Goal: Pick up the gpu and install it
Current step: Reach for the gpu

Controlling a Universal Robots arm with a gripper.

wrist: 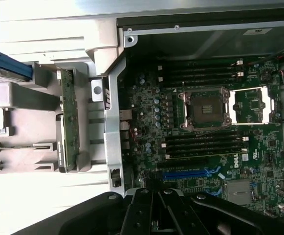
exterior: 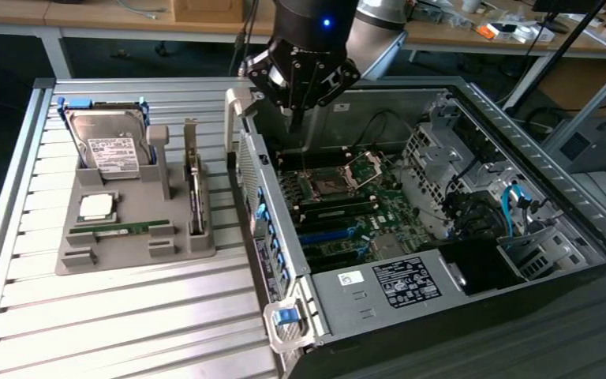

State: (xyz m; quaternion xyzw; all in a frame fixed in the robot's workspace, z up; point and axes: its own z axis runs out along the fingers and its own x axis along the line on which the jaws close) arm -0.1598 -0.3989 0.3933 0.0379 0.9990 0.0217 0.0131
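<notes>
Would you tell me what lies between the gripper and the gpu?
In the exterior view, the computer case's silver wall stands between gripper and gpu.

The gpu (exterior: 195,191) stands on its long edge in a slot of the grey holder (exterior: 124,246), thin and flat, with its silver bracket rising at one end. It sits untouched, just beside the open computer case (exterior: 387,308).

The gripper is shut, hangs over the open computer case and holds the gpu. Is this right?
Not fully. The gripper is shut and hangs over the open computer case, but it holds nothing. The exterior view shows the gpu standing on edge in the grey holder beside the case.
</notes>
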